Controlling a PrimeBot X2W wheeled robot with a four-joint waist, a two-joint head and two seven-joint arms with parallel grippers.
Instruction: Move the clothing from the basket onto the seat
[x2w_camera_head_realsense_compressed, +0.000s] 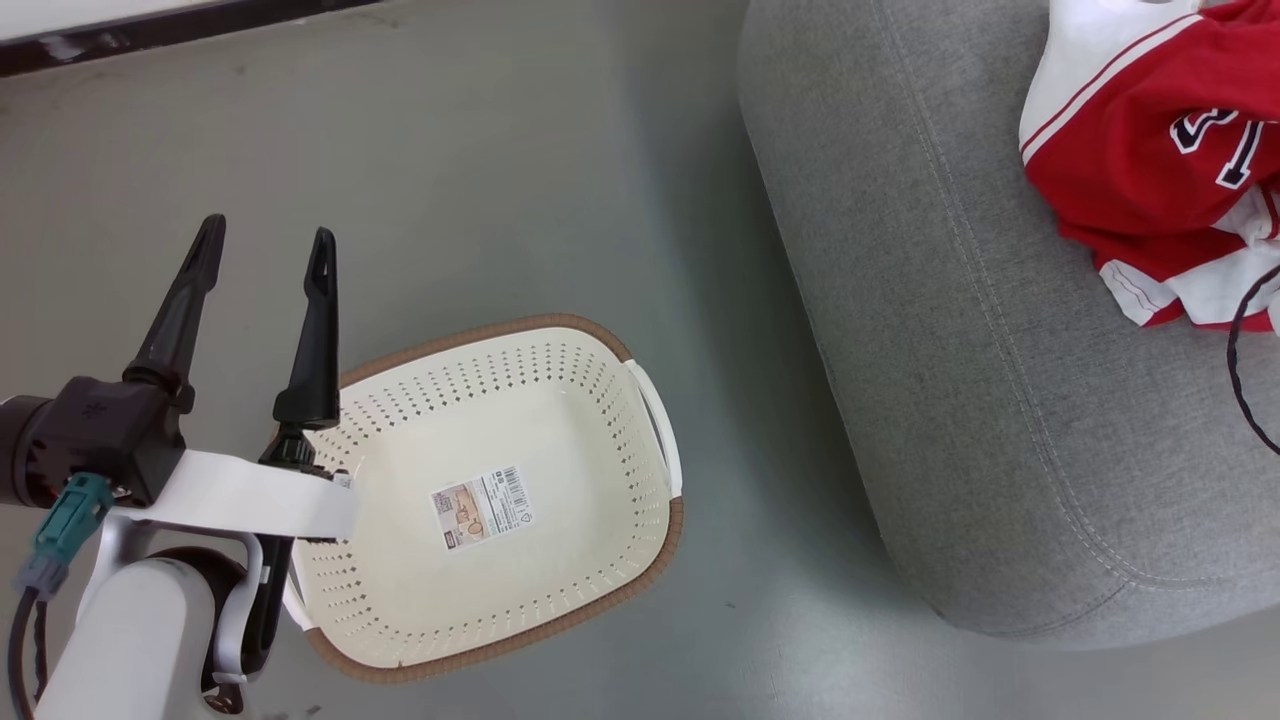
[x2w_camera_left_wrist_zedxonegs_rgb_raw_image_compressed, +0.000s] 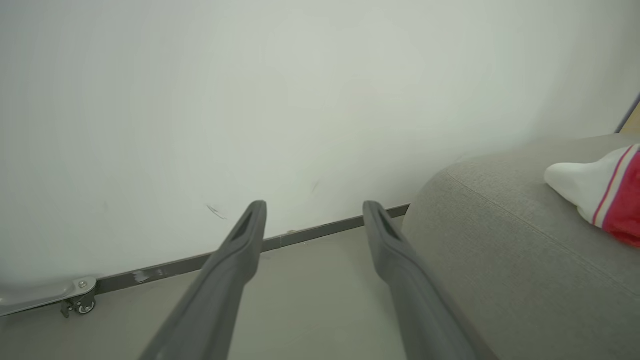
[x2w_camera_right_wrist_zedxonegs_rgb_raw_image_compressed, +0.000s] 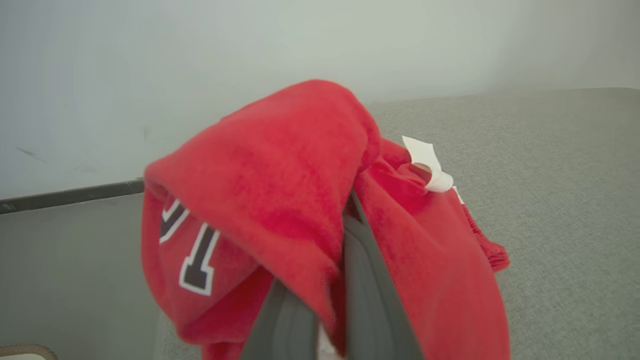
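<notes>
At the far left of the head view the left gripper hangs above the grey floor, its two dark fingers spread wide with nothing between them. Just right of it, at lower centre, sits the basket. Its cream bottom is bare apart from a paper label, so no garment is inside. Further right, the seat takes up the right side of the frame. The clothing lies bunched on it in the upper right corner, red with white trim and navy-and-white lettering.

In the right wrist view the right gripper has its fingers closed together on the clothing. Red cloth drapes over the tips and a fold runs down between the fingers. A white tag sticks up right of centre, with the seat's grey weave behind.

The jerseys look light, limp and a little slick. They will likely sag and trail from any single pinch point, so a thick fold or a trim band probably gives the surest hold. With the basket emptied, the task looks nearly done. What remains, I judge, is letting this cloth go so it settles well in from the seat's rounded edge without snagging on the fingertips.
</notes>
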